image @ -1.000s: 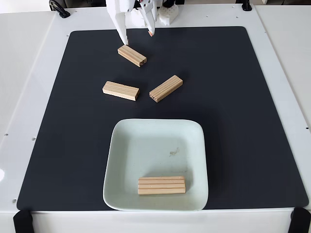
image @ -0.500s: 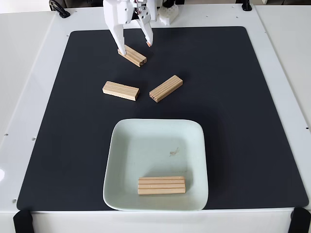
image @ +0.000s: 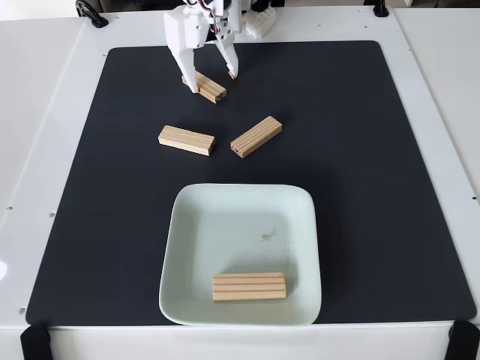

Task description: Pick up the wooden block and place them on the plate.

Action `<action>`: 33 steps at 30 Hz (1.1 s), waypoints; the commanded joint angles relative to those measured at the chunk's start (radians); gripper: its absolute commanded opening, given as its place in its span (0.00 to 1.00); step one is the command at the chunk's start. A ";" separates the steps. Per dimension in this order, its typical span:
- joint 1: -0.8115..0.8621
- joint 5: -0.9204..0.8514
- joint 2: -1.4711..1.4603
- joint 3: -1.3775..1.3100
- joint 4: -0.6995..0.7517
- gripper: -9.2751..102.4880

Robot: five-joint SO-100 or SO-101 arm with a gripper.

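Observation:
In the fixed view, my white gripper [image: 214, 81] is open at the back of the mat, its fingers straddling a wooden block [image: 209, 88] that lies slanted there. One finger [image: 193, 79] overlaps the block's left end, the other hangs just right of it. Two more wooden blocks lie on the mat: one [image: 186, 140] left of centre and one [image: 256, 136] angled beside it. A further block [image: 250, 286] rests grooved face up inside the pale mint-green plate [image: 199, 247], near its front rim.
A black mat [image: 375, 165] covers most of the white table [image: 435, 90]. The arm's base and cables stand at the back edge. Black clamps sit at the front corners.
The gripper has come forward and down over the rear block, its fingers now on either side of it. The blocks and the plate have not moved.

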 commanded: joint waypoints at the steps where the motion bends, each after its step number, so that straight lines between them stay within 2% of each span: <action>1: 0.002 -0.011 0.006 0.011 -0.012 0.38; 8: 0.002 -0.011 0.006 0.020 -0.012 0.37; 17: 0.003 0.000 -0.008 0.021 -0.002 0.07; 27: 0.003 0.008 -0.009 0.015 -0.002 0.08; 31: -0.032 0.143 -0.008 -0.038 0.002 0.08; 33: -0.080 0.259 -0.008 -0.101 0.048 0.08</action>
